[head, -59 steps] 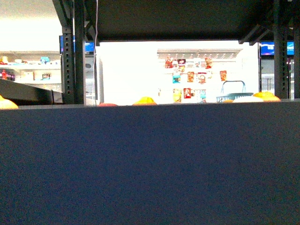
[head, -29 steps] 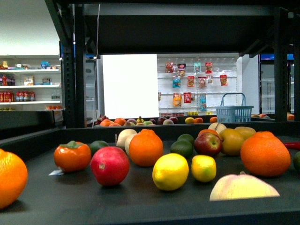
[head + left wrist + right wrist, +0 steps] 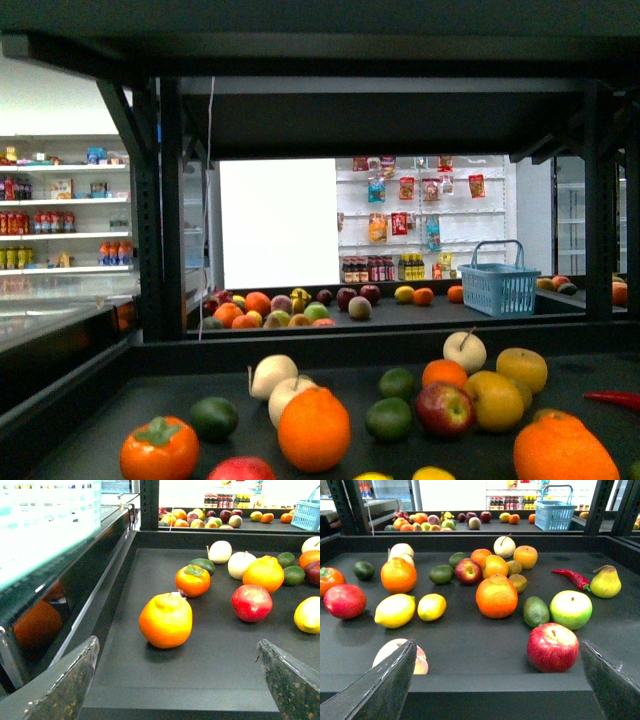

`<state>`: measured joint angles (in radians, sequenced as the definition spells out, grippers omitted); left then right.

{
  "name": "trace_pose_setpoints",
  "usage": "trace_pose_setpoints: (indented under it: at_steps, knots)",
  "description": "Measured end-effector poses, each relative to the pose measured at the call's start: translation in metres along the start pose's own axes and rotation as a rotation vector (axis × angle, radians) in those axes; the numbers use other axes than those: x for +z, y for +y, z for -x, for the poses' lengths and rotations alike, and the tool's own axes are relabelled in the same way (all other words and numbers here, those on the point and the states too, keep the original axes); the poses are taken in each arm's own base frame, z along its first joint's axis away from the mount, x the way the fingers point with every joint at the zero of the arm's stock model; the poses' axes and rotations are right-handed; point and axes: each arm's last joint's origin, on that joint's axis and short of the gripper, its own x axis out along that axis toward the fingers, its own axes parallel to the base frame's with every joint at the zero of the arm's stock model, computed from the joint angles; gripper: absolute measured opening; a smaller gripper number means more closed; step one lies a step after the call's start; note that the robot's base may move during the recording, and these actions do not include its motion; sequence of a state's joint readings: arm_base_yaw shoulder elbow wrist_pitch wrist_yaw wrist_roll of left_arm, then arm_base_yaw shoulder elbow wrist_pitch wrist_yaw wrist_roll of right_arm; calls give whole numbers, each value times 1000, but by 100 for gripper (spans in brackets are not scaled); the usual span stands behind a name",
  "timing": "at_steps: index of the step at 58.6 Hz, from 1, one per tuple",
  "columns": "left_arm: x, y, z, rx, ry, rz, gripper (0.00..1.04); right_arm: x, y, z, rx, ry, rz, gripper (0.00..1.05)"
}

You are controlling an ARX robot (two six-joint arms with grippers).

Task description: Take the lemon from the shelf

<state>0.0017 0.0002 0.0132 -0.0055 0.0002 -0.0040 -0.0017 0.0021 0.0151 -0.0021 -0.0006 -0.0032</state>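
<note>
Lemon [image 3: 395, 610], the bigger of two, lies on the near tray of the shelf [image 3: 445, 542], and the smaller lemon [image 3: 431, 607] sits just beside it. The pair rests between one pomegranate [image 3: 344, 601] and a big orange [image 3: 496, 596]. In the front view only their yellow tops peek over the bottom edge. I count three big oranges in all. A second orange [image 3: 398, 575] sits farther in, behind the bigger lemon, and a third orange [image 3: 165, 620] shows only from the left wrist. There are two red apples, a near apple [image 3: 553, 647] and a far apple [image 3: 468, 571]. There is one of each of these: green apple [image 3: 571, 609], pear [image 3: 605, 582], chili [image 3: 571, 578] and persimmon [image 3: 192, 580]. One blue basket [image 3: 498, 282] stands on the tray behind. The right gripper [image 3: 497, 647] hangs over the tray's front edge with its fingers spread wide, nothing between them and both lemons well clear. The left gripper [image 3: 177, 652] is spread just as wide and holds nothing.
</note>
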Motion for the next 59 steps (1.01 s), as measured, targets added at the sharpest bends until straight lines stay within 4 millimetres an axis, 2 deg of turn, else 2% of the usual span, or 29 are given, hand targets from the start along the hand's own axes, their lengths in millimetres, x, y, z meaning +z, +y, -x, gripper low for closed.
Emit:
trace_pose_setpoints:
  at_steps: [59]
  knots:
    - [0,0,0,0,0,0,97,0,0,0,0,0,-3,97]
